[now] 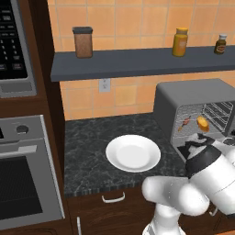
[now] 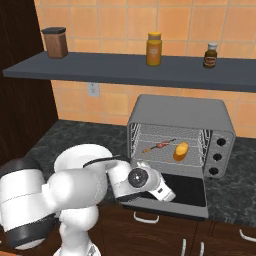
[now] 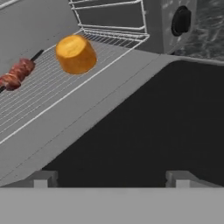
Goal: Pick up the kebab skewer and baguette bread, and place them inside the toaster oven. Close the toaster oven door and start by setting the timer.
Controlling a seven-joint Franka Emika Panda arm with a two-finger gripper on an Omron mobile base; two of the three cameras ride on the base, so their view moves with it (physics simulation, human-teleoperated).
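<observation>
Empty white plate [image 1: 133,153] on the dark speckled tabletop [image 1: 87,147], brown jar [image 1: 83,42], yellow bottle [image 1: 180,41] and small dark bottle [image 1: 221,44] on the grey shelf [image 1: 128,64], wall outlet [image 1: 104,85] underneath, microwave [image 1: 13,46] above steel oven [image 1: 25,183] at left.

This is a rendered home kitchen. A dark speckled stone counter [image 1: 92,151] runs along a wall of orange-tan tiles [image 1: 137,23], with dark wooden cabinet fronts and pale drawer handles [image 1: 113,198] below it. A large built-in steel oven [image 1: 25,174] sits in a tall wooden unit, and above it a black keypad microwave [image 1: 13,46]. A grey wall shelf [image 2: 140,70] carries a brown lidded canister [image 2: 55,42], a yellow jar [image 2: 154,49] and a small dark bottle [image 2: 210,55]. A wall socket [image 1: 104,85] sits under it. On the counter stand a white plate [image 1: 133,153] and a grey toaster oven [image 2: 180,135], its door folded down and food on its wire rack.
</observation>
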